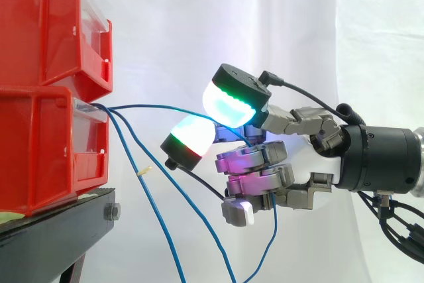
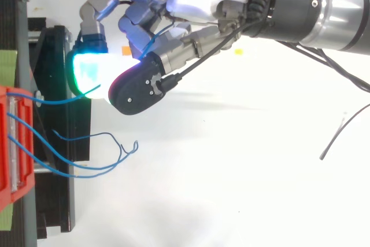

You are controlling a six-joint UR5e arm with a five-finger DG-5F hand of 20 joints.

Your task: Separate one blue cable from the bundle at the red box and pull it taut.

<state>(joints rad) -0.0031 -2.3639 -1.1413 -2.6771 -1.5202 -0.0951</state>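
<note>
Item: blue cable point(image 1: 159, 105), thin, single strand. It left the front of the lower red bin point(image 1: 40, 150) at its upper lip and ran almost level to the right with a slight bow, clear of the other strands. It passed between two glowing fingertip pads point(image 1: 232, 104) and into the hand point(image 1: 262, 157). Its free end came out under the curled fingers and hung down to the bottom edge of the side view. In the top view the same strand point(image 2: 63, 100) crossed from the bin's edge point(image 2: 11, 143) to the cyan pad point(image 2: 87, 73).

Hand: closed around that strand, fingers curled, thumb and one finger brought together over it. The upper pad glowed cyan and green, the lower pad point(image 1: 191, 134) white, green and red. The hand was held to the right of the bins, apart from them.

Remaining blue cables point(image 1: 199, 220): two seen from the side, leaving the same bin front and slanting down and to the right, slack. From above they lay in loose loops beside the bin.

Surroundings: upper red bin point(image 1: 40, 24) stacked on the lower one; black stand point(image 1: 59, 223) beneath both; dark arm wrist point(image 1: 384, 157) entering from the right; white curtain point(image 1: 199, 18) behind.
</note>
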